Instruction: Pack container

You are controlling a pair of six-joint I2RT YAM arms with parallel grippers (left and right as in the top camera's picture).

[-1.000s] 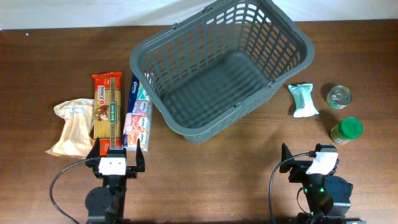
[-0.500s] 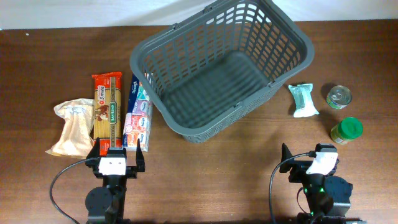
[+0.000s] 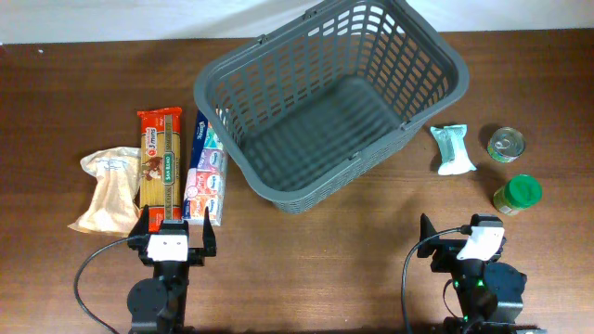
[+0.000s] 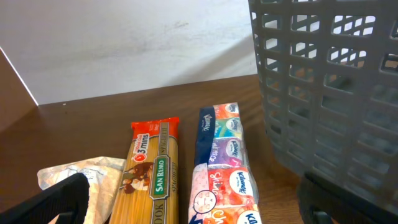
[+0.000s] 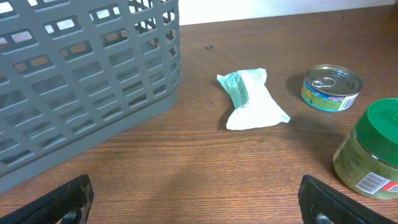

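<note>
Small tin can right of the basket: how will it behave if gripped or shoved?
The tin can looks rigid, so it likely won't deform when squeezed. It stands on its flat base, low and wide, so a push would probably slide it rather than tip it. Its round, glossy wall may slip in a pinch.

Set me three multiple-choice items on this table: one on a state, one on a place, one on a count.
1. The basket is:
A. empty
B. half full
C. tipped on its side

2. The spaghetti pack lies:
A. inside the basket
B. between the beige bag and the tissue pack
C. under the basket

3. How many things lie right of the basket?
A. one
B. three
C. five

Answers:
1 A: its bare floor shows through.
2 B: the beige bag lies on its left and the tissue pack on its right.
3 B: a white-green packet, a tin can and a green-lidded jar.
</note>
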